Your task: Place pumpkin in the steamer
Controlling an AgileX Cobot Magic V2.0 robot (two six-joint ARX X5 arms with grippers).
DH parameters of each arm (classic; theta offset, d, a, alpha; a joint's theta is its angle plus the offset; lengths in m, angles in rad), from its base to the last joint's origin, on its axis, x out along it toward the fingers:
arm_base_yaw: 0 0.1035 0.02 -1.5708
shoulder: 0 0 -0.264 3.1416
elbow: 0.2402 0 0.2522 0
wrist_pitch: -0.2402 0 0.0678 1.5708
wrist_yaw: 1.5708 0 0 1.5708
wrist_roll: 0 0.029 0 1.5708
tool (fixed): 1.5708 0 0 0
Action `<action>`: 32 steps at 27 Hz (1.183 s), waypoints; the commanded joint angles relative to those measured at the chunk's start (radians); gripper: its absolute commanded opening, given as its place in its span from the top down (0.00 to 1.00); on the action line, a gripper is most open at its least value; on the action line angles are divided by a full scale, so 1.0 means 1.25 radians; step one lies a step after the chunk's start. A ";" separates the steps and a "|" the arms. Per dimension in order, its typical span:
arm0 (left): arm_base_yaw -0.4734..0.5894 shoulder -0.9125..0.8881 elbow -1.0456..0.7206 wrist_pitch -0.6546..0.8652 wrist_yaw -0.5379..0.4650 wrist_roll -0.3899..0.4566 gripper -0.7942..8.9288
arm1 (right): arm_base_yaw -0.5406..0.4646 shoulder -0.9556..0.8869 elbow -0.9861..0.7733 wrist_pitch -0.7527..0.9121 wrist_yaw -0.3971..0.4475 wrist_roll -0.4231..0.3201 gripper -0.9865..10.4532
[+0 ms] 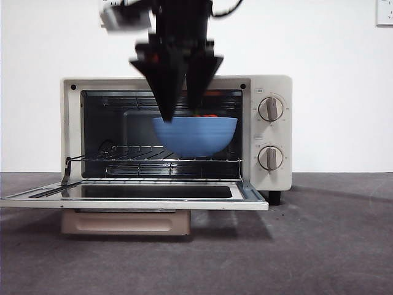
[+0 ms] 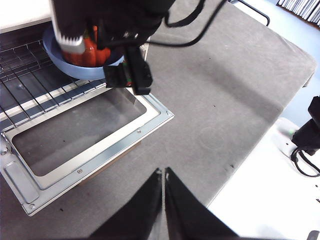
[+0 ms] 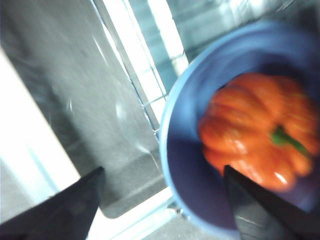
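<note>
The steamer (image 1: 70, 123) stands with its door (image 1: 135, 200) folded down flat. On its wire rack (image 1: 141, 153) sits a blue bowl (image 1: 202, 138), and the orange pumpkin (image 3: 255, 130) with its green stem lies inside it. Only a sliver of the pumpkin (image 1: 209, 115) shows over the rim in the front view. My right gripper (image 1: 180, 114) hangs open at the steamer's mouth, just above the bowl's near rim (image 3: 185, 165), with nothing between its jaws. The left wrist view shows that right gripper (image 2: 132, 75) over the bowl (image 2: 75, 70) and pumpkin (image 2: 87, 50). My left gripper (image 2: 162, 171) is shut, away over the table.
The open door (image 2: 90, 150) juts out toward the table's front. Two round knobs (image 1: 271, 109) sit on the steamer's right panel. Grey table surface (image 2: 225, 100) stretches to the right of the steamer, with a white ledge (image 2: 270, 185) beyond its edge.
</note>
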 commanded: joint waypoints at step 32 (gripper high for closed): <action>0.520 0.631 -0.060 0.187 0.200 -0.065 0.91 | -0.137 -1.035 -0.629 0.017 -0.220 0.300 0.57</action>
